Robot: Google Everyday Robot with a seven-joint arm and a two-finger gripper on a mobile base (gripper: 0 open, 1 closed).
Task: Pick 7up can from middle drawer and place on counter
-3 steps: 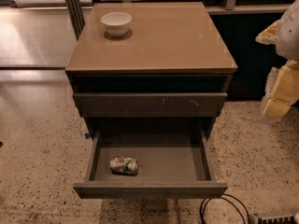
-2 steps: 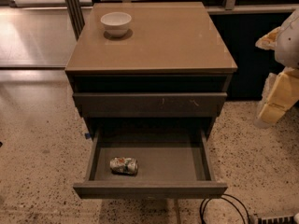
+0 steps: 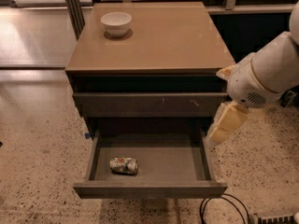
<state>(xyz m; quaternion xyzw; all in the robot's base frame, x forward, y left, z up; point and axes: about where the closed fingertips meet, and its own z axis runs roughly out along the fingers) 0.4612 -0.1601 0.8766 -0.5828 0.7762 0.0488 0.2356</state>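
Note:
The 7up can (image 3: 124, 165) lies on its side on the floor of the open middle drawer (image 3: 154, 190), left of centre and near the drawer's front. The counter (image 3: 154, 36) is the tan top of the dark cabinet. My gripper (image 3: 226, 123) hangs from the white arm at the right, just outside the drawer's right wall, above and well to the right of the can. It holds nothing.
A white bowl (image 3: 116, 23) stands on the counter's back left. A shut drawer front with pale scratches (image 3: 149, 104) sits above the open drawer. A black cable (image 3: 219, 209) loops on the speckled floor at the front right.
The arm has swung in from the far right toward the cabinet, and the gripper now hangs beside the drawer's right side. The can and bowl have not moved.

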